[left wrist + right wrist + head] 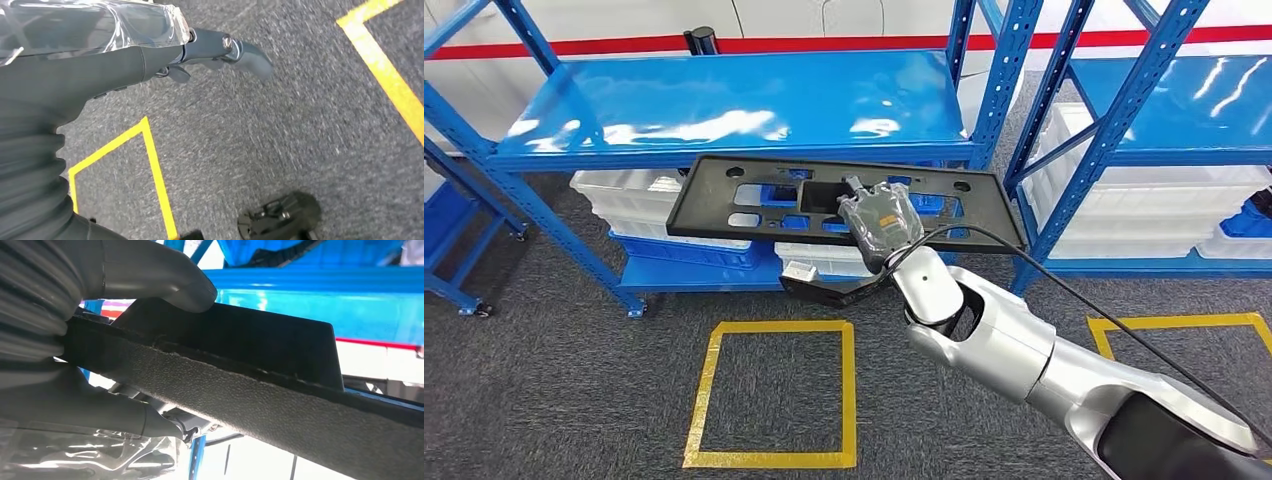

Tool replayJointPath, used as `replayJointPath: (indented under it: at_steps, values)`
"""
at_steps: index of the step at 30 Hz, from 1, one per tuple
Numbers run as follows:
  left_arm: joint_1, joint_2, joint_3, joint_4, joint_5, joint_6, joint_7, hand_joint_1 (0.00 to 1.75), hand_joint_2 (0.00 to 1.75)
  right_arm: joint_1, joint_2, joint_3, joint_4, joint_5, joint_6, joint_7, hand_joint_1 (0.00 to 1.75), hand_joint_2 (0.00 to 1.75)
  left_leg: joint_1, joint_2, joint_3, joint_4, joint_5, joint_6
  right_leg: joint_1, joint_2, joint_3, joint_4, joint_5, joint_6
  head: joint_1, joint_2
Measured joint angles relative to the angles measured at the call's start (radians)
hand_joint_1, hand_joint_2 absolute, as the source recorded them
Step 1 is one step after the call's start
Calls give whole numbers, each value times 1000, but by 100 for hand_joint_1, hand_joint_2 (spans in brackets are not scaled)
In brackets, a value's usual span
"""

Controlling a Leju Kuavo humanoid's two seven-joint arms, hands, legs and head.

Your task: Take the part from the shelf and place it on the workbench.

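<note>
Right robot hand grips part.

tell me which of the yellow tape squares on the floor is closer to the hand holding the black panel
The full yellow tape square on the carpet just left of the right hand, below the black panel. The other yellow square lies far right, cut off by the frame edge.

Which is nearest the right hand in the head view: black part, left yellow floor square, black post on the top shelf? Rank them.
1. black part: held by the right hand.
2. left yellow floor square: below it, on the carpet.
3. black post: far back, upper left.
</note>
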Motion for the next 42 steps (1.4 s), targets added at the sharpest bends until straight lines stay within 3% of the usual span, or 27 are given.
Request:
replayJointPath:
  at_steps: [1,2,4,6,7,8,9,11,13,14,16,18,21,22,23,24,27,29,31,33,34,36,37,38,39,40,42]
  values:
    - [0,0,0,0,0,1,1,0,175,-4,-2,-2,0,-3,0,0,175,175,1,1,-7,-5,14,4,-2,0,-5,-2,2,6,-1,0]
    - [1,0,0,0,0,1,2,0,175,-6,-4,-4,0,-4,0,-1,175,175,3,2,-15,-12,28,8,-2,1,-14,8,-14,11,-1,0]
    - [1,0,0,0,-1,1,3,0,175,-9,-11,-6,0,-6,-1,0,175,175,8,5,-37,-19,56,15,-3,2,-43,86,-100,18,0,0]
    - [1,-1,0,0,-3,0,3,0,175,-9,-16,-8,0,-9,0,1,175,175,9,5,-67,-17,80,18,-4,2,-76,226,-191,26,0,0]
    - [2,-1,0,0,-3,-1,4,0,175,-9,-18,-8,0,-11,0,1,175,175,10,6,-82,-16,92,16,-6,2,-81,281,-205,30,0,0]
    - [2,-2,0,0,-3,-1,5,0,175,-9,-20,-8,0,-13,0,2,175,175,12,6,-98,-13,103,14,-7,2,-74,308,-195,35,0,0]
    - [2,-2,0,0,-4,-2,6,0,175,-9,-22,-8,0,-16,0,4,175,175,15,7,-115,-9,114,10,-10,2,-48,296,-168,39,0,0]
    - [2,-2,0,0,-5,-2,9,0,175,-10,-26,-8,0,-20,0,9,175,175,20,7,-150,6,131,-1,-17,2,52,181,-130,49,2,0]
    - [3,-2,0,0,-7,-3,10,0,175,-11,-30,-10,-3,-21,0,13,175,175,20,6,-177,25,146,-15,-17,5,139,52,-146,46,5,0]
    - [3,-2,0,0,-8,-3,9,0,175,-12,-31,-11,-4,-21,0,15,175,175,20,6,-185,30,153,-21,-15,7,155,21,-158,39,7,0]
    - [3,-2,0,0,-9,-1,5,0,175,-10,-34,-12,-5,-21,4,21,175,175,23,5,-194,31,165,-33,-13,6,145,16,-154,18,7,0]
    - [3,-2,0,0,-15,1,2,0,175,-9,-36,-12,-6,-17,13,30,175,175,29,5,-211,66,125,-45,-15,-1,132,16,-139,-2,7,0]
    - [-2,-2,0,0,-22,0,4,0,175,-9,-39,-12,-8,-11,19,40,175,175,32,5,-265,250,-5,-61,-14,-13,103,16,-113,-13,6,0]
    - [-3,-2,0,0,-22,-1,5,0,175,-8,-40,-12,-8,-11,19,42,175,175,32,5,-275,307,-24,-63,-13,-18,93,16,-106,-12,6,0]
    - [-3,-2,0,0,-23,-3,8,0,175,-8,-42,-12,-9,-11,19,43,175,175,32,5,-271,333,-23,-63,-13,-23,84,16,-99,-12,6,0]
    - [-3,-2,0,0,-25,-4,10,0,175,-7,-43,-12,-10,-10,19,44,175,175,32,6,-247,321,-6,-61,-12,-27,76,16,-93,-10,6,0]
    - [0,-1,-1,0,-37,-9,18,0,175,-7,-49,-13,-22,-6,19,48,175,175,21,33,-102,117,34,-40,-10,-43,62,16,-80,-2,7,0]
    - [0,1,-2,0,-41,-10,21,0,175,-7,-53,-15,-31,-2,19,50,175,175,8,48,-56,31,28,-24,-10,-58,58,15,-72,7,8,0]
    - [2,4,-2,0,-42,-9,25,0,175,-6,-56,-16,-38,0,19,50,175,175,6,36,-58,18,36,-12,-10,-71,56,12,-67,20,9,0]
    - [5,8,-3,0,-45,-7,29,0,175,-5,-60,-17,-45,1,19,51,175,175,11,21,-61,5,51,0,-11,-54,41,38,-90,29,10,0]
    - [4,11,-4,0,-46,-6,29,0,175,-5,-62,-17,-48,1,19,51,175,175,13,15,-62,0,58,6,-11,-36,22,81,-119,31,11,0]
    - [1,15,-4,0,-47,-3,25,0,175,-1,-66,-17,-51,1,21,52,175,175,12,0,-68,-1,65,13,-12,-9,-36,218,-187,32,12,0]
    - [0,16,-4,0,-45,-3,23,0,175,3,-67,-16,-52,1,23,52,175,175,12,-9,-70,0,67,14,-11,-4,-60,276,-207,33,13,0]
    - [-1,16,-4,0,-44,-3,22,0,175,6,-68,-16,-52,1,25,51,175,175,12,-20,-71,0,68,15,-11,-3,-70,303,-207,34,13,0]
    - [-1,17,-4,0,-43,-4,22,0,175,8,-69,-15,-52,2,28,50,175,175,12,-31,-72,2,69,14,-12,-1,-61,288,-189,34,13,0]
    - [-1,17,-4,0,-43,-5,21,0,175,8,-69,-15,-53,3,30,49,175,175,12,-42,-72,4,69,13,-12,3,-34,236,-156,33,13,0]
    - [-4,18,-4,0,-48,-6,18,0,175,5,-71,-14,-57,6,31,49,175,175,12,-62,-79,15,67,8,-15,38,34,96,-95,29,13,0]
